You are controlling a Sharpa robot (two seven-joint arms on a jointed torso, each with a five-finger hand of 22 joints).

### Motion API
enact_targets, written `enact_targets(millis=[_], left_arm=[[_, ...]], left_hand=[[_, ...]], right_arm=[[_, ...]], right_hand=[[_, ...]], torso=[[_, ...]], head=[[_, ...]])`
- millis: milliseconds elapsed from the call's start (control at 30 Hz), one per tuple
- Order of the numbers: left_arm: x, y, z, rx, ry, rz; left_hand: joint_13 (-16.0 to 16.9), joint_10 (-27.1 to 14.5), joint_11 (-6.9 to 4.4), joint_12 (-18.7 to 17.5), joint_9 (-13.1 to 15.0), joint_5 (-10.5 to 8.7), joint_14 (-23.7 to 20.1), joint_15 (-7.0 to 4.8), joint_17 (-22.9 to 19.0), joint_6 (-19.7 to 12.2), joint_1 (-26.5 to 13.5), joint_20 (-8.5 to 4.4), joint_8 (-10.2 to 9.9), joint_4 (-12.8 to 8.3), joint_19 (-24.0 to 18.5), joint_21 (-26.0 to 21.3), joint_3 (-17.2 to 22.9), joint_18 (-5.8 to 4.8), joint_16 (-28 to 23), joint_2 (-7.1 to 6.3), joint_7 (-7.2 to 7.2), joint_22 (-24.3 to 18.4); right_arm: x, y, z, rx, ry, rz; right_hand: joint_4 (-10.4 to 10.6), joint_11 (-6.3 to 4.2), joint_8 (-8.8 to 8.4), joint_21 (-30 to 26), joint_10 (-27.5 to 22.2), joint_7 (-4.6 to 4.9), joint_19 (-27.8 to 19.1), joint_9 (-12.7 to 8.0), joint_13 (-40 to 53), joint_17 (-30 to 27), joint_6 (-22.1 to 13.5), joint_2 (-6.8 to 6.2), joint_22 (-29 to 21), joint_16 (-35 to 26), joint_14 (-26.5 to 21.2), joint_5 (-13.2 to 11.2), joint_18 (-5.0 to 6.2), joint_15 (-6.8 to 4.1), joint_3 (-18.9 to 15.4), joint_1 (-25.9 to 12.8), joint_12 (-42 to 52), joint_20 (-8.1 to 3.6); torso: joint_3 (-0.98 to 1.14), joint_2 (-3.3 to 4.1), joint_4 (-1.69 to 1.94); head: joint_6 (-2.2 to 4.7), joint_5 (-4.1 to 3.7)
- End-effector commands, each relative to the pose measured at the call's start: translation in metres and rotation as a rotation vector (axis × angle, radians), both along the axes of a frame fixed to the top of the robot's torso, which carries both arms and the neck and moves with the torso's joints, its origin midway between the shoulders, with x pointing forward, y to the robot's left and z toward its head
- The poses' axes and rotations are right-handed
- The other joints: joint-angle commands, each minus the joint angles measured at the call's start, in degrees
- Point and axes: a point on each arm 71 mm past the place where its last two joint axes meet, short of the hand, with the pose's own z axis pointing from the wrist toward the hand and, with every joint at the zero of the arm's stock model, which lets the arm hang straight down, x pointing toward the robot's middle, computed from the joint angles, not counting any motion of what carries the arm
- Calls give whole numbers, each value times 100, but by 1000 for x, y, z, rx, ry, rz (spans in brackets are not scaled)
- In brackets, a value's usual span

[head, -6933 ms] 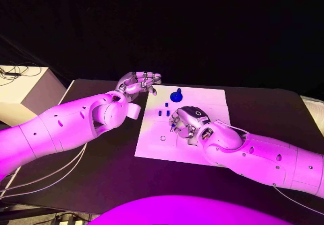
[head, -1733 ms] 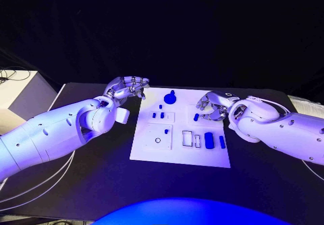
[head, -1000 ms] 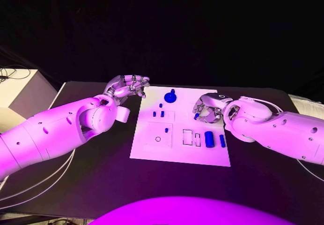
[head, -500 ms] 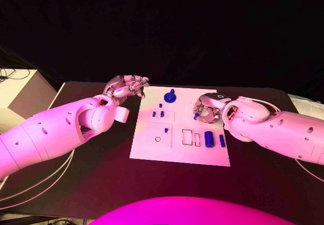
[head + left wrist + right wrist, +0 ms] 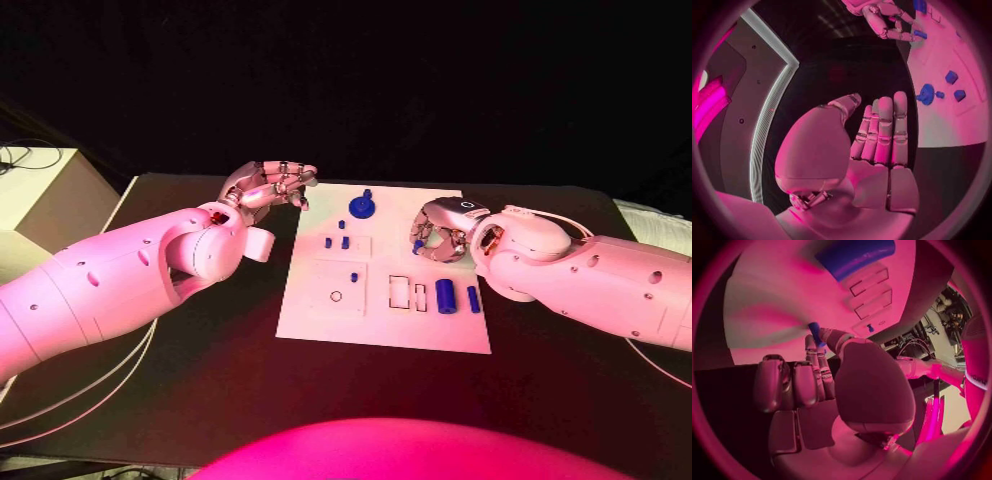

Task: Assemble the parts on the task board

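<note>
The white task board [image 5: 382,325] lies mid-table. My right hand [image 5: 441,229] hovers over its far right part and pinches a small blue peg [image 5: 418,243] between thumb and finger; the right wrist view shows that peg [image 5: 815,332] upright above the board [image 5: 779,295]. A round blue part [image 5: 362,207] sits at the far edge, with small blue pegs [image 5: 336,241] nearer me. Two long blue parts [image 5: 446,296] lie beside empty slots [image 5: 400,291]. My left hand [image 5: 268,184] hangs off the board's far left corner, holding nothing; its fingers [image 5: 882,130] are partly curled.
A white box [image 5: 41,205] stands off the table's left side, with cables [image 5: 58,400] trailing below my left arm. Black table [image 5: 173,380] surrounds the board. The left wrist view also shows my right hand [image 5: 886,22] beyond the board [image 5: 954,120].
My right hand has left the slot area near me and gone to the board's far right; over the last second it has edged left with the blue peg. The left hand has stayed put.
</note>
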Motion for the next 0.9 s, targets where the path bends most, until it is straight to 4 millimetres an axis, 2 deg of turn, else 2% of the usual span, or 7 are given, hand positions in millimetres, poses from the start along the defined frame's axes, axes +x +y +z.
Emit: enact_targets(millis=[33, 267, 667, 900], left_arm=[[-1, -3, 1, -10, -1, -24], [-1, -2, 1, -10, -1, -24], [-1, -1, 1, -8, 0, -21], [-1, 0, 1, -7, 0, -20]], left_hand=[[6, -12, -11, 28, 9, -8, -6, 4, -8, 29, 49, 11, 18, 41, 42, -32, -8, 83, -34, 15, -6, -5], [6, -12, -11, 31, 9, -10, -7, 4, -8, 29, 47, 11, 22, 48, 43, -34, -12, 82, -35, 16, -7, -6], [6, -13, -13, 34, 9, -9, -7, 3, -9, 29, 52, 10, 26, 50, 44, -36, -12, 83, -36, 17, -10, -8], [6, -13, -13, 34, 9, -9, -7, 3, -9, 29, 52, 10, 26, 50, 44, -36, -12, 83, -36, 17, -10, -8]], right_arm=[[-1, 0, 2, 41, -41, -20], [-1, -6, 4, 116, -38, -80], [-4, -16, 17, 211, -13, -133], [-17, -13, 31, 264, 11, -110]], right_hand=[[-58, -50, 90, 140, 168, -19, 78, 83, 63, 13, 93, 201, 157, 41, 73, -23, -113, -63, 95, 42, 64, -21], [-154, -82, 166, 230, 282, -37, 111, 172, 105, 29, 111, 269, 264, 54, 79, -9, -134, -90, 176, 38, 59, -51], [-202, -83, 192, 239, 302, -36, 111, 213, 119, 39, 97, 294, 277, 62, 83, -17, -136, -94, 218, 29, 39, -59], [-209, -83, 196, 243, 303, -36, 112, 219, 120, 38, 95, 295, 282, 62, 83, -21, -137, -95, 222, 25, 35, -59]], torso=[[0, 2, 5], [-1, 2, 16], [-3, -6, -8], [-10, -7, 4]], head=[[4, -11], [-3, -6], [17, 1], [19, 17]])
